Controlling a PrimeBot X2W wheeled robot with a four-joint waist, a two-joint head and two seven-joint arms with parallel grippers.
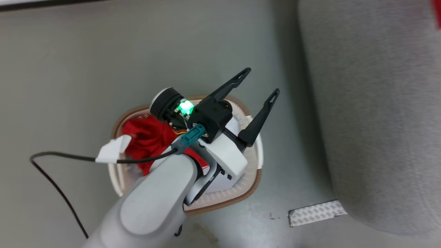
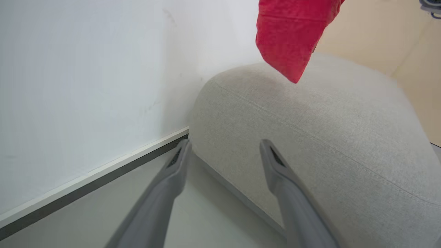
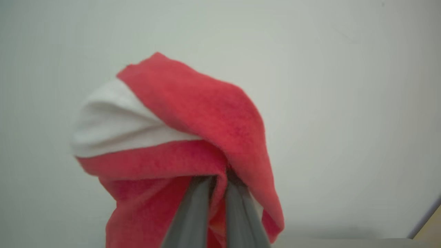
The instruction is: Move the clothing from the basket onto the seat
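Right hand point(image 3: 218, 179) grips one garment point(image 3: 193, 113) over the seat point(image 2: 310, 137); left hand point(image 1: 262, 81) wide; second garment point(image 1: 148, 137) waits in the basket point(image 1: 225, 204).

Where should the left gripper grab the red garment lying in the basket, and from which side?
Probably the crumpled top fold of the red garment, with the open left gripper coming straight down: the basket walls in its sides, leaving only the top exposed.
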